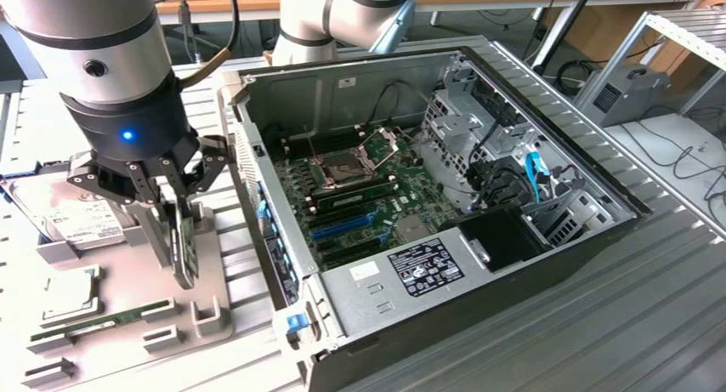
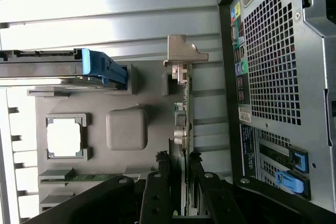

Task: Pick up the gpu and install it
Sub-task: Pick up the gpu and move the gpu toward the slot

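Note:
The gpu (image 1: pixel 184 243) is a thin dark card standing on edge over the grey parts tray (image 1: pixel 216 320), at the exterior view's left. My gripper (image 1: pixel 170 201) comes down on it from above and is opening at its upper edge. Whether the card's lower edge still touches the tray I cannot tell. In the wrist view the gpu (image 2: pixel 182 114) appears edge-on between my two black fingers (image 2: pixel 160 187), with its silvery bracket (image 2: pixel 184 51) at the far end. The open computer case (image 1: pixel 590 230) lies beside the tray, its motherboard showing a blue card slot (image 1: pixel 346 224).
On the tray lie a silver hard drive (image 1: pixel 80 218), a square processor (image 1: pixel 70 294) and a green memory stick (image 1: pixel 102 320). The case's rear wall (image 2: pixel 278 77) with blue latches (image 2: pixel 294 171) stands close beside the card. Cables and drive cages crowd the case's far side.

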You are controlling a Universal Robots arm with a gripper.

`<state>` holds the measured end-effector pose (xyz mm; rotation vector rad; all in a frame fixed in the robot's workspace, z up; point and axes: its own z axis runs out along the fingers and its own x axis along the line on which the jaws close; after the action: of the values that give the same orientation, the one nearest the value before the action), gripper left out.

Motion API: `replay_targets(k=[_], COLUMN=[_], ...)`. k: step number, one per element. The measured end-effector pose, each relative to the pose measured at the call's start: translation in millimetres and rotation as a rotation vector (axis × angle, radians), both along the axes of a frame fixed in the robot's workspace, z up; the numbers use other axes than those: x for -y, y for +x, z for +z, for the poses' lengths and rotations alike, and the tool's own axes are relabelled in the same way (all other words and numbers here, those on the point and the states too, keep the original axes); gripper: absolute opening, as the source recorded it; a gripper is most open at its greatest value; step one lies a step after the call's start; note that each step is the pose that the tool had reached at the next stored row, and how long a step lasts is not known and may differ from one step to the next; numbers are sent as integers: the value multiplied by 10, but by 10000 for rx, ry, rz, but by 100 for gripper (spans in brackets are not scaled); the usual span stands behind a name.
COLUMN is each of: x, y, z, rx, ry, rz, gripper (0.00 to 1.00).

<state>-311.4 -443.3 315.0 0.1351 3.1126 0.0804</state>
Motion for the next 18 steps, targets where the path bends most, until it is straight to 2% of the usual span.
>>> replay_targets(k=[18], x=[0], y=[0], z=[67], rx=[0], ry=[18], rz=[0], gripper=[26])
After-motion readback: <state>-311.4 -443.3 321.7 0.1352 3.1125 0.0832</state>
